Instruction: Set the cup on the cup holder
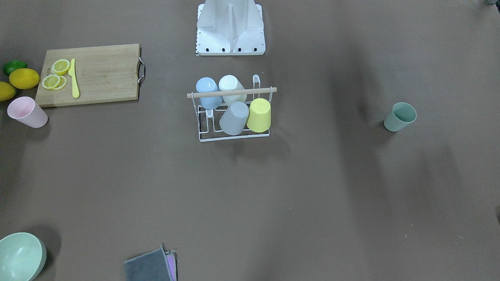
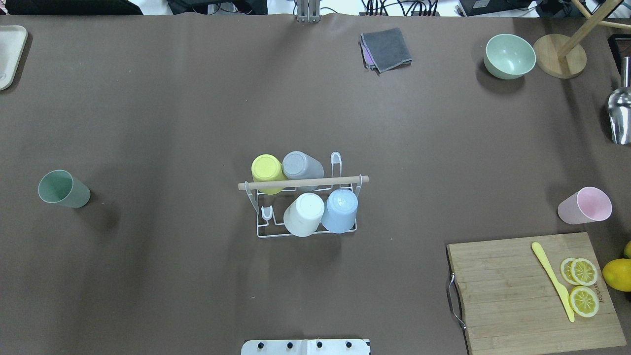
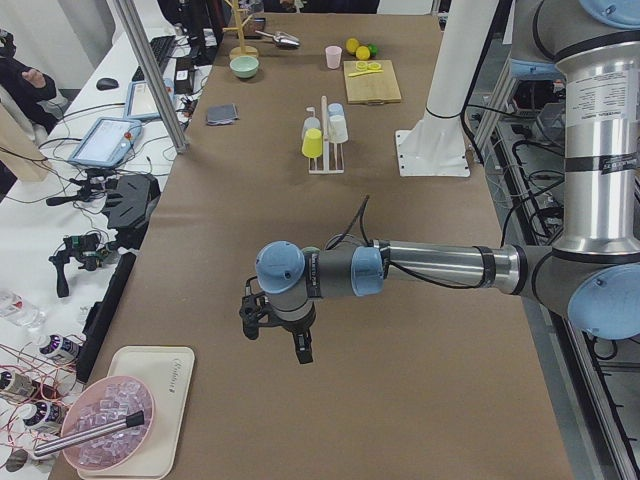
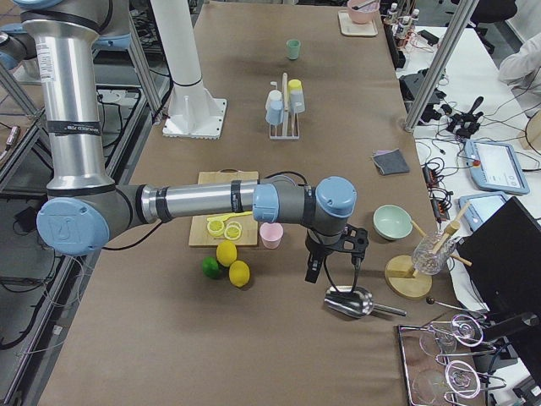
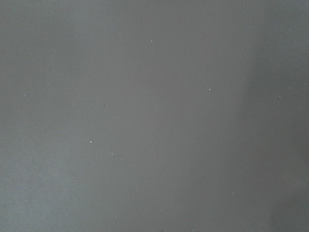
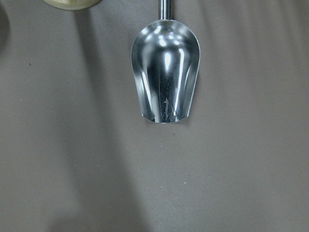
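The white wire cup holder point(image 2: 303, 183) with a wooden rod stands mid-table and also shows in the front view point(image 1: 232, 93). Yellow, grey, white and blue cups sit upside down on its prongs. A green cup point(image 2: 64, 189) stands upright far to the left, and a pink cup point(image 2: 585, 205) stands upright far to the right. My left gripper point(image 3: 275, 335) hangs over bare table at the left end. My right gripper point(image 4: 334, 271) hangs over a metal scoop point(image 6: 165, 72), beyond the pink cup point(image 4: 270, 235). Both show only in side views, and they are open.
A wooden cutting board point(image 2: 532, 291) with lemon slices and a yellow knife lies at the near right, with lemons and a lime beside it. A pale green bowl point(image 2: 509, 55), a wooden stand point(image 2: 560, 61) and a grey cloth point(image 2: 386, 48) sit at the far side.
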